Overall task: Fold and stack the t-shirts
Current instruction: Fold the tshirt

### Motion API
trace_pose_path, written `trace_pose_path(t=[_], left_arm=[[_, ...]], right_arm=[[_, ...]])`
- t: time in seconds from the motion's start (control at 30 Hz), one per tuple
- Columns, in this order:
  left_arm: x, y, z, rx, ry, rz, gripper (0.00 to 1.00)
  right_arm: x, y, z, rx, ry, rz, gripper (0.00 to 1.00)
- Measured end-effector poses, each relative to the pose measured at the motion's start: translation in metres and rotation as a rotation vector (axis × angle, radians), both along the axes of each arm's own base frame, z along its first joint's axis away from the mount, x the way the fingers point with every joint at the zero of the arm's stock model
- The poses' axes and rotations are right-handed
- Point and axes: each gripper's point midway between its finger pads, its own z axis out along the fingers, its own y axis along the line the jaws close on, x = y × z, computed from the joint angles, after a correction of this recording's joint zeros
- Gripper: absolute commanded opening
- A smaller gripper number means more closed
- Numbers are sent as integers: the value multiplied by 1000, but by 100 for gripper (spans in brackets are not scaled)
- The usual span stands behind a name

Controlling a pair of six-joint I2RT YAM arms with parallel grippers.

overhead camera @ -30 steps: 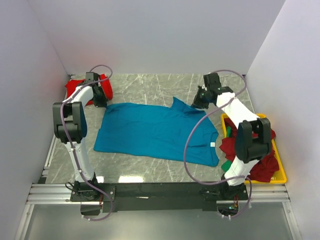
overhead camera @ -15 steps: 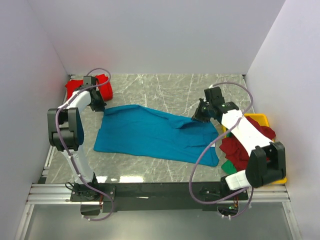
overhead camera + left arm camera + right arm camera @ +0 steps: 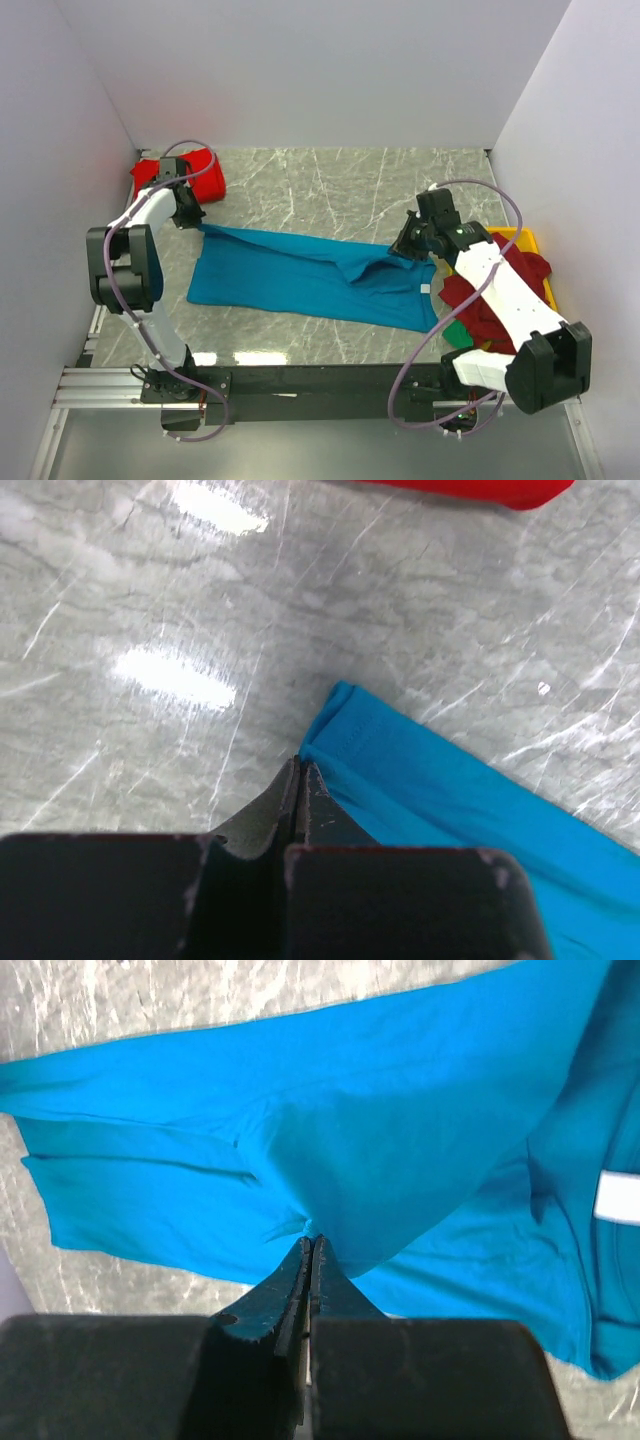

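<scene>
Teal-blue t-shirt [image 3: 310,280] is held at two places and is spread as a long band across the middle of the marble table [image 3: 330,185]. The left gripper [image 3: 299,772] is seen closed, with its two fingers pressed together on the shirt's far left corner. A hemmed edge of the fabric is pinched there, close over the marble. The right gripper [image 3: 311,1247] is likewise closed, and a small fold of the teal cloth is clamped between its tips near the shirt's far right end. A white label [image 3: 617,1198] is seen at the neck, to the right of that grip in the right wrist view. Between the two grips the far part of the shirt is doubled over toward the near side, and long creases are seen along it. The near edge is laid flat on the table.

Beyond the left gripper, a bright red t-shirt [image 3: 205,165] is set in the far left corner, apart from the teal one. At the right edge of the table a yellow tray [image 3: 522,236] is placed, and dark red t-shirts [image 3: 462,297] and a green t-shirt [image 3: 455,330] are heaped in it. That heap is partly hidden by the right arm.
</scene>
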Motion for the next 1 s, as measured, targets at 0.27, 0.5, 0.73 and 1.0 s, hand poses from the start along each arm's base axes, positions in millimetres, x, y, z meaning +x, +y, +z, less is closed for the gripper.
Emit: trace_pose_path(t=[0.27,0.5,0.73,1.0], left_arm=[[-12,1,2,9,3,5,1],[-25,2,2,15,11,10,1],[-42,3,-3,24,37,19,17],[-56,10,15,59,20,85,66]], right_arm=[[-16,2,11,22,-12,-7,0],[-38,0,-3,23,21,-8,0],[-63,3,-26,7,79,9,0],[-99,-9,-61,-99,177,5,37]])
